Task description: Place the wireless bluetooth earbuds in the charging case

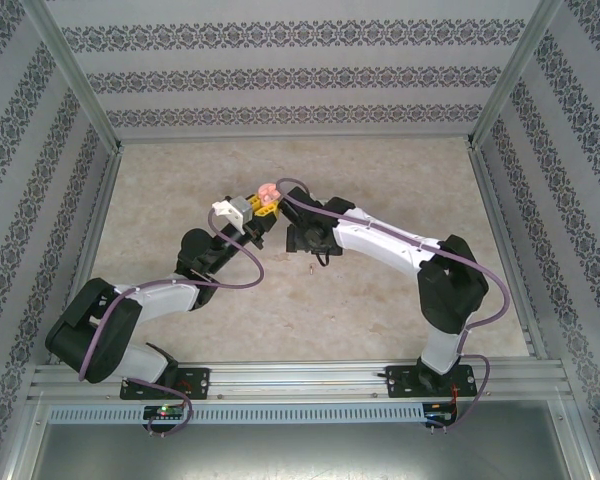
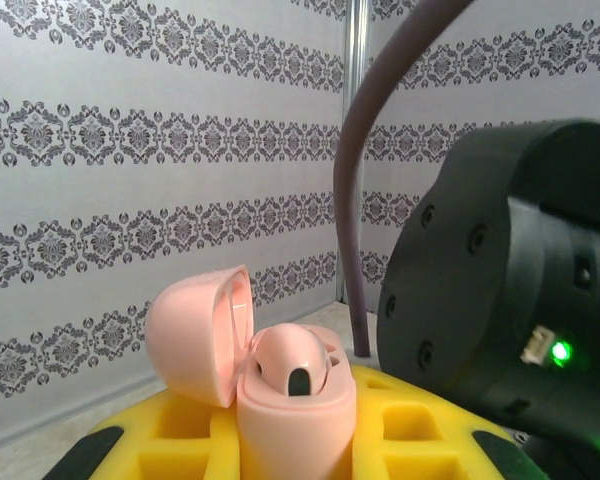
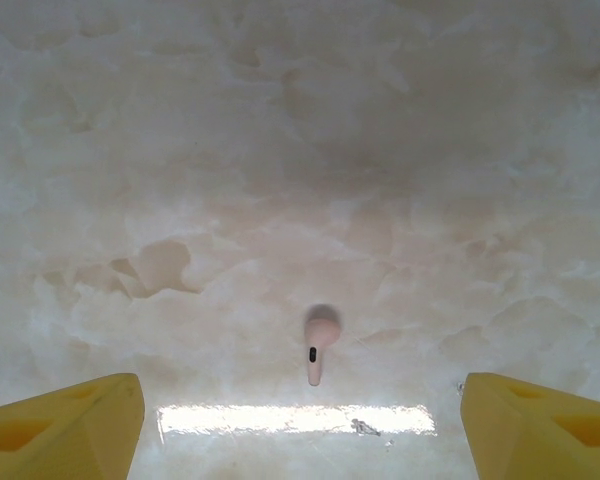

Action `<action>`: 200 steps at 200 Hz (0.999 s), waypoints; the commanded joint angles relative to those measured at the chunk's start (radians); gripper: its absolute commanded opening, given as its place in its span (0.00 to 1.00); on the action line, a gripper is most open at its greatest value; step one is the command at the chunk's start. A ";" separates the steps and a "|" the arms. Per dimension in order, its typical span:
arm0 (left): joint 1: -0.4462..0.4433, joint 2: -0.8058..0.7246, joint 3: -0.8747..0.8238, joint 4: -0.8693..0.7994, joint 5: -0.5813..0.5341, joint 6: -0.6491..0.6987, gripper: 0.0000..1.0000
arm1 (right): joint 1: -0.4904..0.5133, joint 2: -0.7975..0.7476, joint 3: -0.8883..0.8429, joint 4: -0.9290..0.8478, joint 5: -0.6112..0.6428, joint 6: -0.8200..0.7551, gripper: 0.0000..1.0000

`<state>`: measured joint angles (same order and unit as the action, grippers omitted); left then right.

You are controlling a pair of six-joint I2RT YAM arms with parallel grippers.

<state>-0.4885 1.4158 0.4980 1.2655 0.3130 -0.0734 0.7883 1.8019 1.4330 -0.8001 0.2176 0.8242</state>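
Note:
My left gripper holds the pale pink charging case upright above the table, its yellow fingers shut on the case's sides. The case lid hangs open to the left. One pale salmon earbud sits in a socket of the case. A second pale earbud lies on the marbled table, stem toward the camera. My right gripper hovers over it, open, with the bud ahead of the gap between its yellow fingertips. From above, the right gripper points down beside the loose earbud.
The right arm's black wrist housing and a purple cable stand close to the right of the held case. Patterned walls and metal frame rails enclose the beige table.

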 commanded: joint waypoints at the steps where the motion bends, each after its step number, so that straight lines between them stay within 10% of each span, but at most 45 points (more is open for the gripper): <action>1: 0.021 0.011 -0.018 0.081 0.012 -0.028 0.00 | 0.009 0.016 0.026 -0.051 0.035 0.021 0.83; 200: 0.050 -0.016 -0.027 0.077 0.025 -0.041 0.00 | 0.021 0.212 0.036 -0.035 -0.006 0.196 0.62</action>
<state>-0.4484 1.4185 0.4732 1.2732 0.3172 -0.0921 0.8032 1.9694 1.4395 -0.8406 0.2226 0.9779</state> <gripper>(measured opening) 0.199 0.648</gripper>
